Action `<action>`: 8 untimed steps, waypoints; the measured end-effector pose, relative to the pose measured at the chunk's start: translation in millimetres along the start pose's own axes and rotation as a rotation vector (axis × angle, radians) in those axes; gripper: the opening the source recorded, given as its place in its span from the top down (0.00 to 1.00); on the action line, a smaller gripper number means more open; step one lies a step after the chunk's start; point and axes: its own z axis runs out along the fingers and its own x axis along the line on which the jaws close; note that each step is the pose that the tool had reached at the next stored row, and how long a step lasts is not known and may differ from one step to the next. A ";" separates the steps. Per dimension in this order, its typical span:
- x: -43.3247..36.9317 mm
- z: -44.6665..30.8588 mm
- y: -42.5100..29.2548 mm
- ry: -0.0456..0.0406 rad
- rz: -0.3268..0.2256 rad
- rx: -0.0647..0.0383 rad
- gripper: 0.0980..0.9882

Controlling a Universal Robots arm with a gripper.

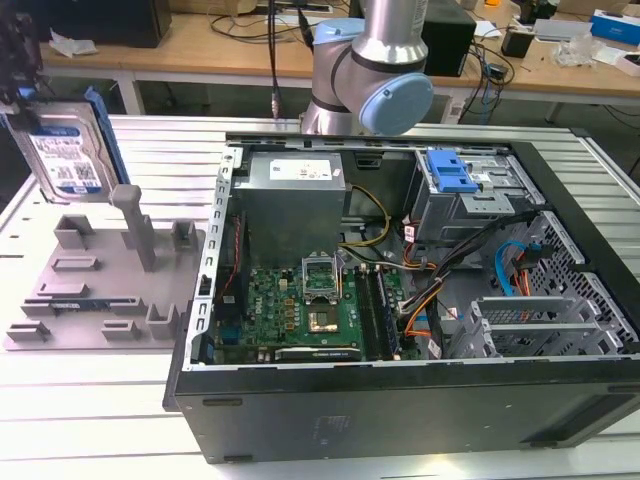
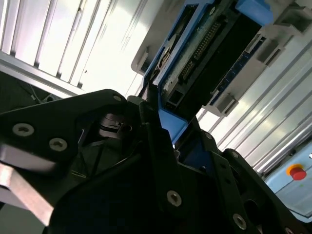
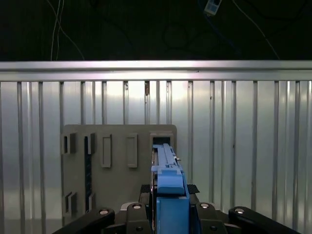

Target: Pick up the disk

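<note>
The disk, a silver-grey drive with a blue-and-white label and blue side rails, hangs upright at the exterior view's far left, just above the back of the grey fixture tray. My gripper comes down from above and is shut on its top edge. In the first wrist view the disk shows edge-on, its blue rail between the black fingers, over a slot of the tray. The second wrist view shows the disk's underside and connector clamped in the jaws.
A tall grey post stands on the tray beside the disk. An open computer case takes up the middle and the exterior view's right, with the arm's base behind it. The slatted metal table extends in front.
</note>
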 end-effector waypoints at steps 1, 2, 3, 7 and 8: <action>0.2 -7.9 0.0 0.0001 0.000 0.000 0.70; 0.3 -11.9 -0.1 0.0000 0.000 0.000 0.70; 0.4 -19.4 -0.2 0.0000 0.000 0.000 0.70; 1.3 -56.2 -0.5 0.0001 0.000 0.000 0.70; 1.6 -66.1 -0.5 0.0000 0.000 0.000 0.70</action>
